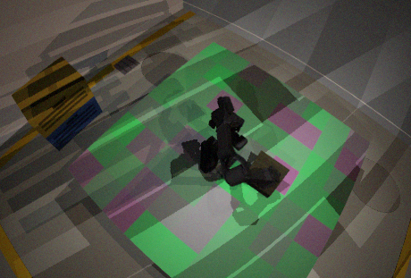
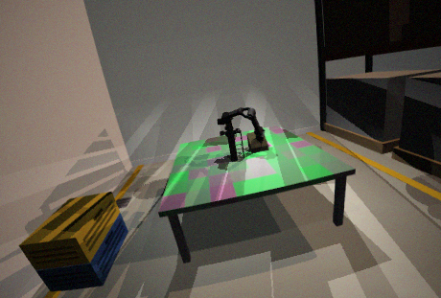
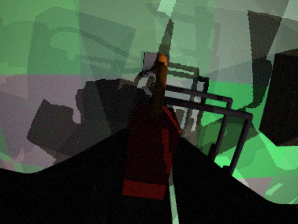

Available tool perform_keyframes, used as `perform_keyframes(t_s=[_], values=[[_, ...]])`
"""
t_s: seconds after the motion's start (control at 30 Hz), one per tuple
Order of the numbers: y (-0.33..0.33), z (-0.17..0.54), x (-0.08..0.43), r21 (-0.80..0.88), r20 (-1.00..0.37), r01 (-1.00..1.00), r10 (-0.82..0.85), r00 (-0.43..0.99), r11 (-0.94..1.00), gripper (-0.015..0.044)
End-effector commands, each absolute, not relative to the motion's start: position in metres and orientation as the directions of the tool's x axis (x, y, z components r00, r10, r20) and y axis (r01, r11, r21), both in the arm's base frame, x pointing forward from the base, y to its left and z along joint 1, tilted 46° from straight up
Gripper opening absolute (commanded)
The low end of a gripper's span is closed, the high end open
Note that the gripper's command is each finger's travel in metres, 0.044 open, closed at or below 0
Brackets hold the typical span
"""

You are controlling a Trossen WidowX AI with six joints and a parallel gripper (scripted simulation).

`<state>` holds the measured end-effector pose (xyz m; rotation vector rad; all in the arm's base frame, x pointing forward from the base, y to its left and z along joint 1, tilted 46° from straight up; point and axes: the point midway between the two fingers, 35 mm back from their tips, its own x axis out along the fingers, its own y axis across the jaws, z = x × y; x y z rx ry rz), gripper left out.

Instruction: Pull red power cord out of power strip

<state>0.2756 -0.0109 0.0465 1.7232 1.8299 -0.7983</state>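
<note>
Green-pink checkered table (image 2: pixel 307 170); yellow-blue crate (image 2: pixel 72 241) on grey floor (image 2: pixel 288 263).
</note>
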Motion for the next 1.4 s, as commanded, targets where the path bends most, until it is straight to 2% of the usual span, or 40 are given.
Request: perform_keyframes(t_s=[0.0, 0.83, 1.23, 1.37], values=[[-0.012, 0.047, 0.276, -0.078, -0.706, 0.997, 0.704, -0.074, 0.026, 0.0], [-0.04, 0.021, 0.276, -0.076, -0.71, 0.997, 0.701, -0.07, 0.023, 0.0], [-0.032, 0.026, 0.275, -0.075, -0.707, 0.997, 0.704, -0.068, 0.021, 0.0315], [-0.052, 0.013, 0.276, -0.075, -0.709, 0.997, 0.702, -0.067, 0.02, 0.042]])
